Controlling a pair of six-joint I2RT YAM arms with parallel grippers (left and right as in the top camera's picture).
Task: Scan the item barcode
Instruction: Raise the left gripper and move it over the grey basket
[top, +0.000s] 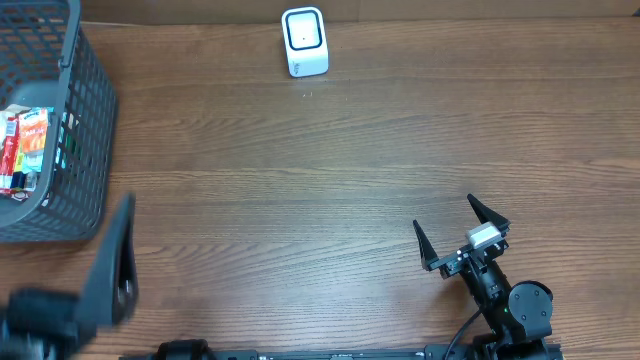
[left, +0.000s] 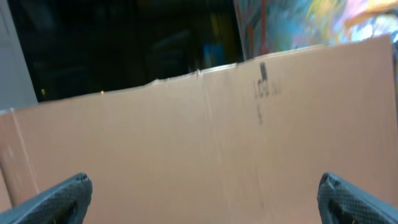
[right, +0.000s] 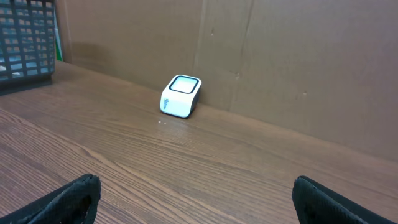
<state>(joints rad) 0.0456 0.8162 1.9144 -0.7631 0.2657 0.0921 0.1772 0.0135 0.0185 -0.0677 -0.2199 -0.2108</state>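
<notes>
The items, colourful snack packets (top: 24, 148), lie inside the dark grey mesh basket (top: 88, 120) at the far left; a barcode shows on one of them. A white barcode scanner (top: 304, 42) stands at the table's back edge, and the right wrist view also has the scanner (right: 181, 96). My left gripper (top: 118, 250) is a blurred dark shape at the front left, just in front of the basket. In its wrist view the left gripper (left: 204, 182) is open and empty, facing a cardboard wall. My right gripper (top: 443, 212) rests at the front right, and the right gripper (right: 194, 181) is open with only tabletop between its fingers.
A brown cardboard wall (right: 298, 68) runs along the back of the wooden table (top: 330, 180). The basket's corner (right: 25, 37) shows at the upper left of the right wrist view.
</notes>
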